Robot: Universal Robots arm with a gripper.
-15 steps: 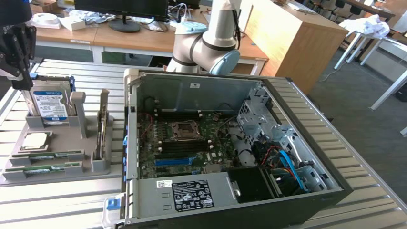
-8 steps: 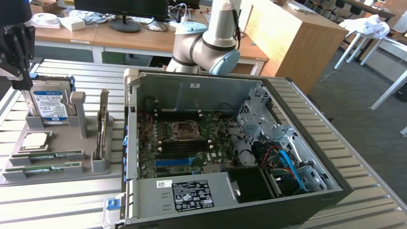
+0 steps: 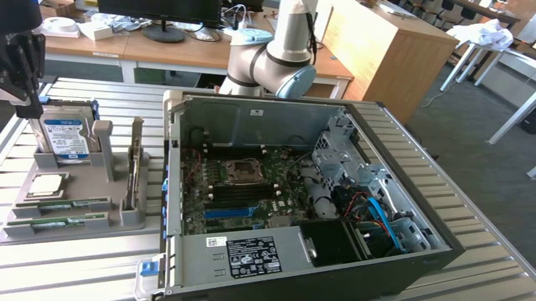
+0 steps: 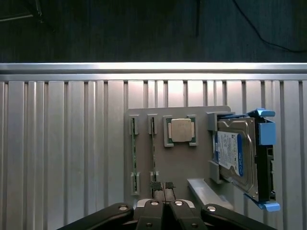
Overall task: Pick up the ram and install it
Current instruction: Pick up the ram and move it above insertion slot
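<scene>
Grey tray [image 4: 192, 165] holds hard drive [image 4: 235, 153], processor [image 4: 182, 130], spare green stick [image 4: 133, 153] and the ram [image 4: 152, 151]. Ram lies slotted beside processor, close to my gripper [image 4: 163, 187]; my jaws closed, empty.

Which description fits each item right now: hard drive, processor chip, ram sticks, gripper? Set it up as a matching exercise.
Things:
1 hard drive
2 processor chip
3 ram sticks
4 gripper

States:
a lying flat in the tray, silver
b shut, holding nothing
c green, on edge in tray slots
d standing on end, blue-edged

Pairs: 1-d, 2-a, 3-c, 4-b
</scene>
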